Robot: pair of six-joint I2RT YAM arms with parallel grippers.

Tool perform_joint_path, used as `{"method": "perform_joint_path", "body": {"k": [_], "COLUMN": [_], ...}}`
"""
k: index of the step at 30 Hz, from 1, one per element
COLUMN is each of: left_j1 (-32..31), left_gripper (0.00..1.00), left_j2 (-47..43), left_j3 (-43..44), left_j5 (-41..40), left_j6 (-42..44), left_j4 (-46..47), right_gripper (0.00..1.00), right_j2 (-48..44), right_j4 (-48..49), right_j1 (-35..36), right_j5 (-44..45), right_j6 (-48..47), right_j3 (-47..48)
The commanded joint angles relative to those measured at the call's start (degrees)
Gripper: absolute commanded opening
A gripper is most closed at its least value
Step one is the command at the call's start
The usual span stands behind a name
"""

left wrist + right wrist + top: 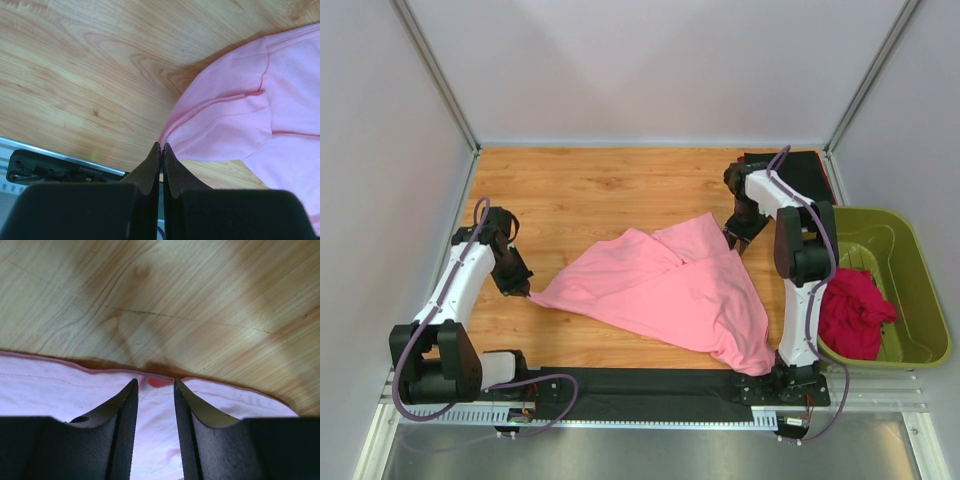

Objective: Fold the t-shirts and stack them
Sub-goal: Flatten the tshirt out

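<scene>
A: So where's the hold?
B: Left gripper (527, 293) (161, 146) is pinched closed on the left tip of the pink t-shirt (670, 290) (280, 100); its cloth runs rightward across the table (570, 190), long axis slanting to the near edge.
A: And the other?
B: Right gripper (732, 238) (155, 382) straddles the right hem half-open (gripping nothing, I judge), nearest it. Folding room lies toward the far edge.
</scene>
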Motion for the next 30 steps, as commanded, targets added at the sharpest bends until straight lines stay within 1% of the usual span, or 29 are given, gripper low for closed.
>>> {"method": "perform_joint_path", "body": {"k": [1, 5, 6, 7, 8, 10, 13, 19, 23, 24, 25, 27, 28, 30], "left_j1": [0.3, 0.3, 0.3, 0.3, 0.4, 0.3, 0.4, 0.2, -0.4, -0.6, -0.8, -1.7, -2.2, -2.4], "left_gripper": [0.00, 0.00, 0.00, 0.00, 0.00, 0.00, 0.00, 0.00, 0.00, 0.00, 0.00, 0.00, 0.00, 0.00], "left_j2": [-0.5, -0.5, -0.5, -0.5, -0.6, -0.6, -0.9, -5.0, -7.1, -8.3, -8.7, -8.3, -7.5, -6.8], "left_j3": [-0.2, -0.1, -0.2, -0.1, 0.0, 0.1, 0.9, 8.3, 17.8, 19.8, 24.5, 31.8, 40.8, 49.0], "left_j5": [0.8, 0.8, 0.7, 0.8, 0.8, 0.9, 1.6, 5.5, 6.3, 5.7, 5.6, 3.3, 2.3, 0.7], "left_j6": [0.7, 0.8, 0.7, 0.8, 0.8, 0.7, -0.4, -6.6, -10.8, -12.1, -12.2, -12.2, -11.4, -11.1], "left_j4": [1.1, 1.1, 1.2, 1.1, 1.2, 1.2, 0.7, 1.9, 3.4, 3.6, 3.9, 0.4, -1.6, -5.2], "right_gripper": [0.36, 0.34, 0.31, 0.19, 0.11, 0.00, 0.00, 0.00, 0.00, 0.00, 0.00, 0.00, 0.00, 0.00], "right_j2": [1.2, 0.6, 0.5, 0.2, -0.6, -1.3, -3.4, -13.3, -21.8, -23.2, -25.5, -27.8, -30.2, -32.6], "right_j4": [-0.1, 0.7, 0.7, 0.9, 1.2, 1.2, -1.0, -7.6, -14.3, -15.1, -16.9, -17.9, -17.2, -16.1], "right_j1": [0.1, 0.1, 0.1, 0.1, 0.1, 0.0, 0.0, -0.1, -0.1, -0.1, -0.1, -0.1, -0.1, -0.1], "right_j5": [1.6, 1.4, 1.7, 2.1, 2.5, 3.1, 4.7, 9.6, 12.1, 12.3, 12.3, 11.3, 10.5, 9.5], "right_j6": [1.6, 2.0, 2.2, 2.2, 2.2, 1.6, 0.0, -6.3, -11.8, -12.6, -13.2, -15.3, -16.5, -17.6], "right_j3": [0.9, 0.1, -0.1, -0.7, -1.0, -1.1, 0.4, 5.8, 14.5, 19.4, 22.0, 28.1, 33.1, 37.3]}}
